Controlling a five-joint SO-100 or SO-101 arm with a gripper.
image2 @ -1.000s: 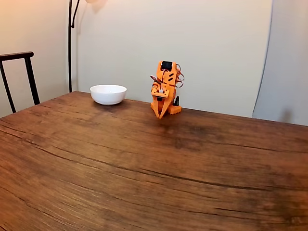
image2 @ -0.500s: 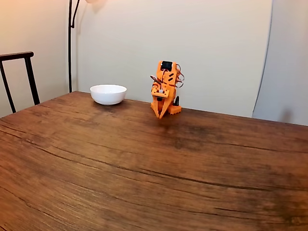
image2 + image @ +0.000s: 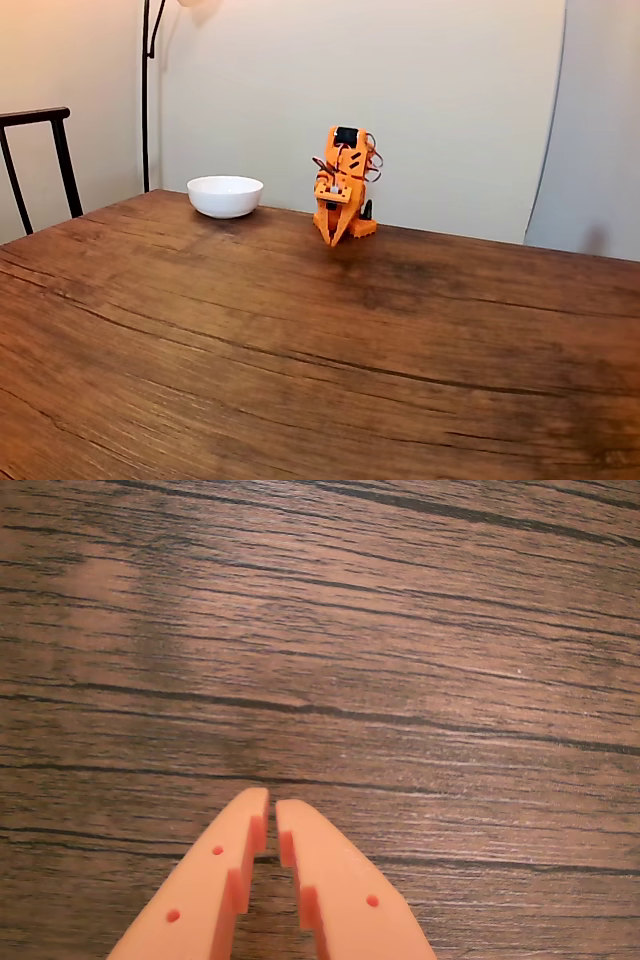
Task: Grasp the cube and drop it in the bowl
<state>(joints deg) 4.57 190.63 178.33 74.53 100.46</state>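
Wood-grain brown table (image 3: 300, 360) looks unchanged over the last second: folded orange arm's fingers (image 3: 271, 810) nearly together, empty, at the far edge beside the white bowl (image 3: 225, 195). Cube: can't spot it.

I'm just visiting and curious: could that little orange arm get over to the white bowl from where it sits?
Probably yes. The bowl stands near the folded arm on the table, with bare wood between them. Its tool is nearly shut and holds nothing.

Matt dark-grained wooden table (image 3: 300, 340), glossy white bowl (image 3: 225, 195), smooth matt orange plastic jaws
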